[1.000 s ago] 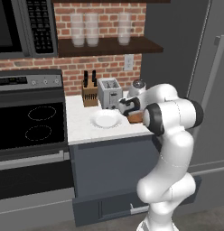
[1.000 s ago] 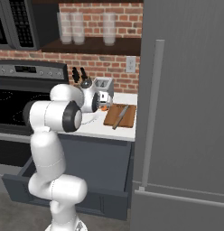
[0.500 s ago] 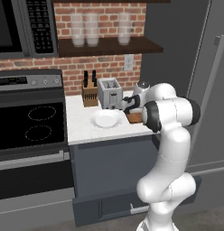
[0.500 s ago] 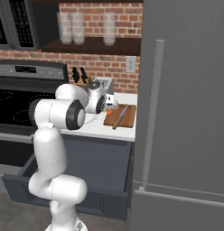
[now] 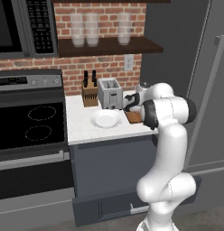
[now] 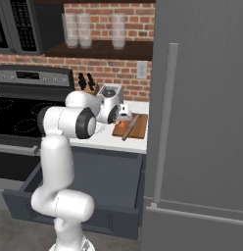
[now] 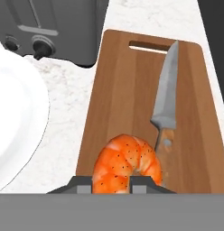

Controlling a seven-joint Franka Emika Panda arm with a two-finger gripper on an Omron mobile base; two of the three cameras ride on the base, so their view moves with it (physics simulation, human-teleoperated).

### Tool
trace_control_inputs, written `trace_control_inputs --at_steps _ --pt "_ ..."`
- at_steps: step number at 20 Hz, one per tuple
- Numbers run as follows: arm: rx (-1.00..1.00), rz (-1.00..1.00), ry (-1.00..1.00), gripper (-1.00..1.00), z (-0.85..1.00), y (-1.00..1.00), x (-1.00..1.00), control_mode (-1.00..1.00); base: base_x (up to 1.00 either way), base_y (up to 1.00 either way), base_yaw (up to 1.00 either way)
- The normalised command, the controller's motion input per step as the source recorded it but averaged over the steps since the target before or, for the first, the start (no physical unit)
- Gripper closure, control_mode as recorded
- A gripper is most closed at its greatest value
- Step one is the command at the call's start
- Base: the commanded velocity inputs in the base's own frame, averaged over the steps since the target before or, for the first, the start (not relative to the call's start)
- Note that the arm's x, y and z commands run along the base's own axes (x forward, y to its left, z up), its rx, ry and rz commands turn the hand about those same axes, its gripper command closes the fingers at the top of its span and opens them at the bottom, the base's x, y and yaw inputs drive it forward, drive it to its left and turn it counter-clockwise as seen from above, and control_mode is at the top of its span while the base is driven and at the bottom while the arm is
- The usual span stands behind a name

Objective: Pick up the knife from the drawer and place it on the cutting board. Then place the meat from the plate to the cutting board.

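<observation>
The meat [image 7: 127, 162], an orange-red curled lump, sits between my fingertips with my gripper [image 7: 111, 184] shut on it, just over the near end of the cutting board [image 7: 118, 90]. The knife [image 7: 167, 101] lies lengthwise on the board's right half, blade pointing away and brown handle beside the meat. The white plate [image 7: 14, 117] is bare, left of the board. From the right base view, the gripper [image 6: 124, 115] hangs above the cutting board [image 6: 135, 128] and knife [image 6: 131, 126]. The drawer [image 6: 25, 188] stands pulled out below the counter.
A grey toaster [image 7: 55, 27] stands behind the plate and a wooden knife block [image 5: 90, 92] to its left. The stove [image 5: 32, 126] lies left of the counter. A tall grey fridge [image 6: 202, 122] bounds the counter right of the board.
My hand has swung right from the plate side to over the cutting board, carrying the meat. The knife and plate have stayed put.
</observation>
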Motion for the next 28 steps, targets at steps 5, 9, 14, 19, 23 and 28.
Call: trace_control_inputs --at_steps 5,9,14,19,23,28 --pt "0.00 0.03 0.05 1.00 -0.21 -0.03 0.17 -1.00 0.00 0.00 0.00" --pt "0.00 0.03 0.02 1.00 -0.20 0.00 0.22 -1.00 0.00 0.00 0.00" --pt "0.00 0.02 0.05 1.00 -0.16 -0.01 0.32 -1.00 0.00 0.00 0.00" --pt "0.00 0.02 0.05 1.00 -0.16 -0.03 0.38 -1.00 0.00 0.00 0.00" --pt "0.00 0.02 0.06 1.00 -0.26 0.00 0.40 -1.00 0.00 0.00 0.00" --pt "0.00 0.02 0.05 1.00 -0.31 -0.04 0.32 -1.00 0.00 0.00 0.00"
